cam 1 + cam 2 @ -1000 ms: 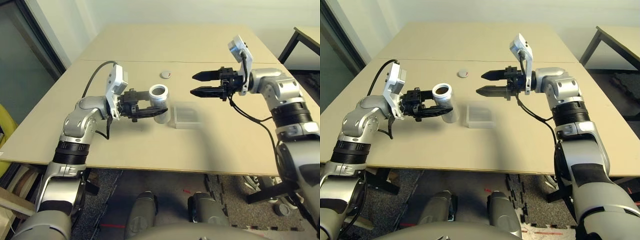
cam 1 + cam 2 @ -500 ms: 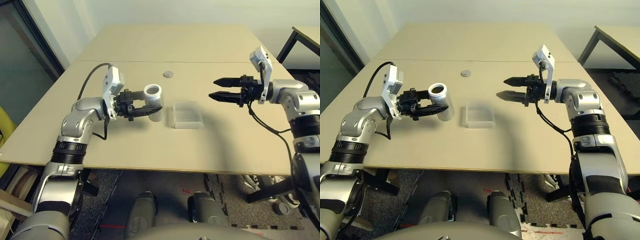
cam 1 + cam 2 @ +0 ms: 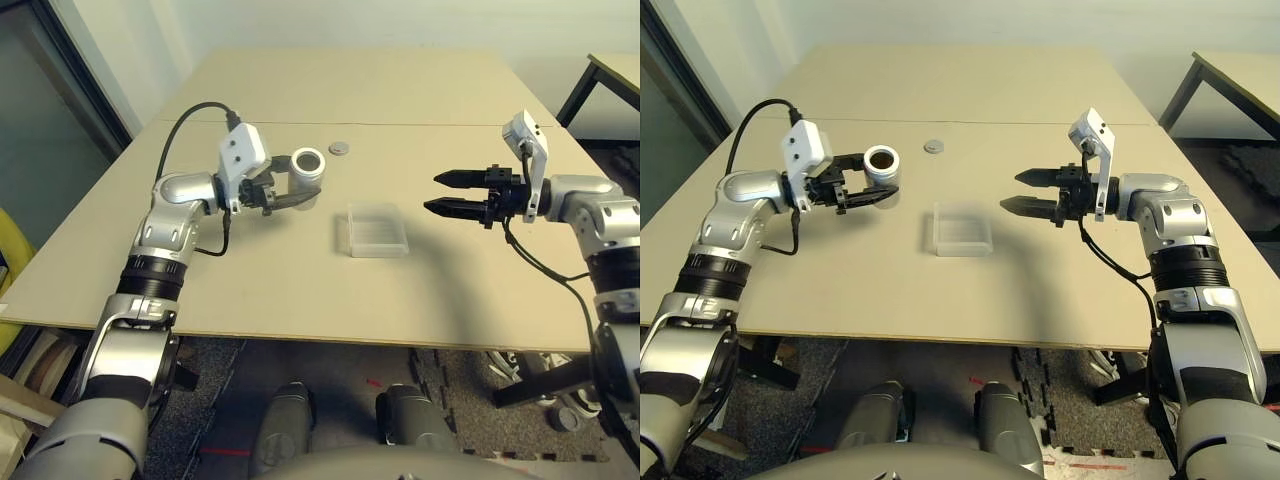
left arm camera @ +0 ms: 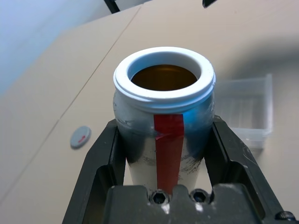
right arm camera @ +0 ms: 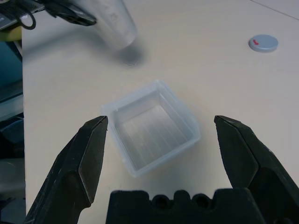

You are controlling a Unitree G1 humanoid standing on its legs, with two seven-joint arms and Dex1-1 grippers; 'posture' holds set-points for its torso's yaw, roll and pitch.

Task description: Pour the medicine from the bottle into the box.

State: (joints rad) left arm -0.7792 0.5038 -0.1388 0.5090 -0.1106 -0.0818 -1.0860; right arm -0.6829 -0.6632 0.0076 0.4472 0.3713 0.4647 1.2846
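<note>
At ten o'clock from the box (image 3: 378, 240), the left gripper (image 3: 303, 178) pinched the uncapped bottle (image 4: 140, 109); at two, the right gripper (image 3: 430, 194) stood spread. Pouring likely needed a four-o'clock carry, then tilting.

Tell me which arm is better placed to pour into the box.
The left, I judge: its gripper grips the uncapped bottle, mouth up, near the clear box. The right gripper is open and empty.

Pale wall (image 3: 350, 22) behind beige table (image 3: 300, 290).
</note>
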